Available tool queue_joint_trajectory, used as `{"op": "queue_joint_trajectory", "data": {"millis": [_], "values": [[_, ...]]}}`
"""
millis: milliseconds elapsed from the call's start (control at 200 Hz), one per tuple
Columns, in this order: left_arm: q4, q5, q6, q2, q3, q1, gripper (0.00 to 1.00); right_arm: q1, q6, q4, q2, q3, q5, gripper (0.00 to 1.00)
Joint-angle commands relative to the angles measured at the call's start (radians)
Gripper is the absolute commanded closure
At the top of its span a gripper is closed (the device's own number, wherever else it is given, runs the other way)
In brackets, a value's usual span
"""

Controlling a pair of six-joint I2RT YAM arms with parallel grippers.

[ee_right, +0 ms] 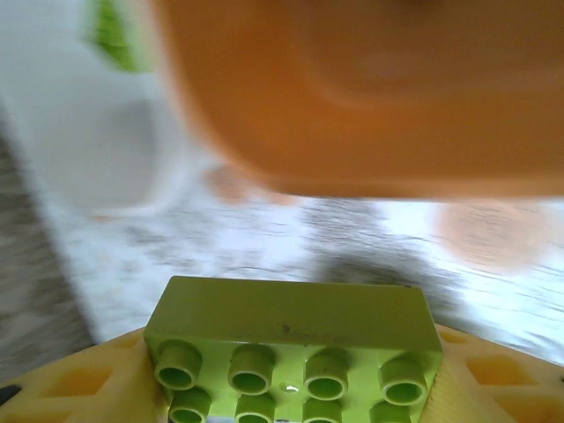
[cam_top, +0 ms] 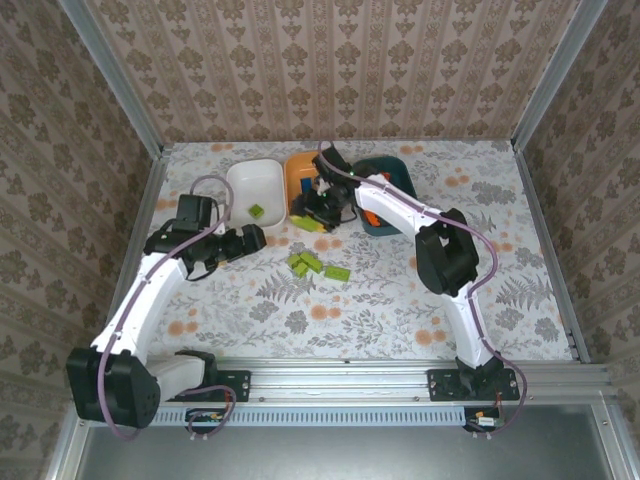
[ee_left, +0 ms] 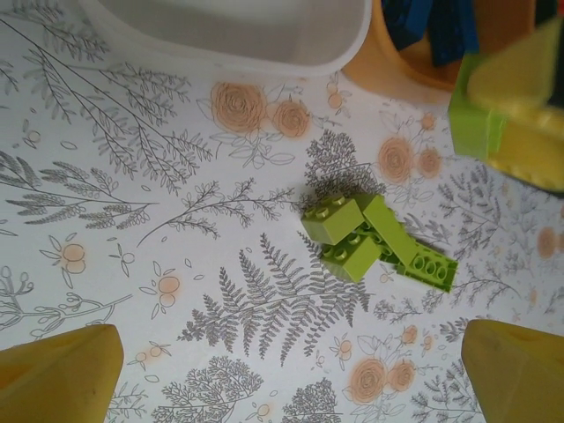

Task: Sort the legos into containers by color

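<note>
My right gripper [cam_top: 312, 220] is shut on a lime green lego [ee_right: 295, 339], held between its yellow fingers [ee_right: 79, 383] just in front of the orange container [cam_top: 300, 170]. The left wrist view catches that same held lego [ee_left: 476, 123] at its right edge. The white container [cam_top: 255, 185] holds one green lego [cam_top: 257, 211]. Blue legos [ee_left: 432, 26] lie in the orange container [ee_left: 388, 75]. The dark teal container [cam_top: 395, 175] stands right of it with an orange piece [cam_top: 372, 218] at its near edge. My left gripper [cam_top: 250, 240] hangs open over the table, short of a small pile of green legos [ee_left: 370, 238].
Loose green legos [cam_top: 305, 262] and one more [cam_top: 337, 272] lie on the flowered table mid-way between the arms. The right arm reaches across the teal container. Wallpapered walls with metal rails [cam_top: 540, 230] close the table in.
</note>
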Motion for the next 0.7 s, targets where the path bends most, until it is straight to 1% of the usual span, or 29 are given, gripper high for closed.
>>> {"op": "queue_joint_trajectory", "data": {"millis": [0,130,250,375,545,695], "values": [[-0.028,0.001,0.014,-0.057,0.016,0.018,0.00,0.009,0.125,0.156,0.102,0.158,-0.163,0.53],[-0.039,0.000,0.018,-0.095,0.017,0.035,0.00,0.015,0.165,0.082,0.252,0.393,-0.172,0.54],[-0.051,-0.002,0.022,-0.109,0.014,0.041,0.00,0.016,0.208,0.057,0.362,0.532,-0.165,0.54],[-0.067,-0.008,0.032,-0.118,0.012,0.042,0.00,0.016,0.260,0.092,0.431,0.575,-0.161,0.52],[-0.087,-0.023,0.054,-0.119,0.021,0.043,0.00,0.016,0.289,0.116,0.473,0.607,-0.159,0.39],[-0.083,-0.026,0.057,-0.107,0.028,0.044,0.00,0.014,0.294,0.124,0.475,0.624,-0.164,0.34]]}}
